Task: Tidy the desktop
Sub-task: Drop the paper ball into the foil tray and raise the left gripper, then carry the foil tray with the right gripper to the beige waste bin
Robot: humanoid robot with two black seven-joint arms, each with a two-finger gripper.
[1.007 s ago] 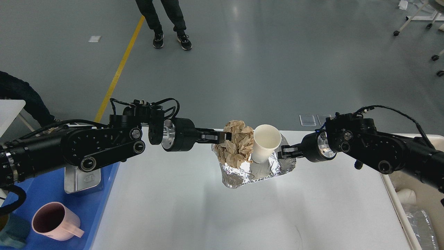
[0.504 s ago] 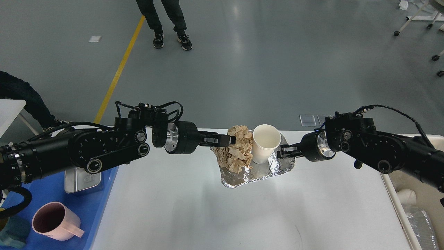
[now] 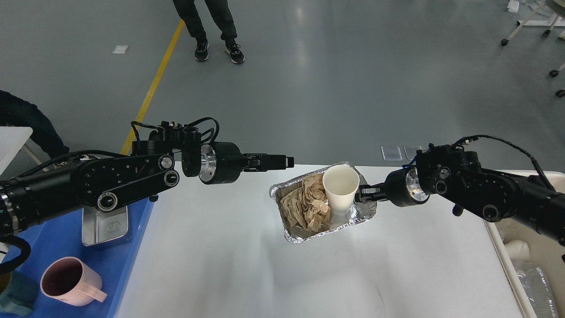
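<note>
Foil tray (image 3: pixel 289 236) held above the desktop (image 3: pixel 265 274) now holds the brown paper wad (image 3: pixel 309 203), dropped beside the white cup (image 3: pixel 340 187). Left gripper (image 3: pixel 287 161) has pulled back, fingers together and empty. Right gripper (image 3: pixel 363 194) stays clamped on the tray rim; binning looks next.

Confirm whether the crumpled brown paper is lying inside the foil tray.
Yes: the crumpled brown paper sits within the foil tray, beside the upright white paper cup.
</note>
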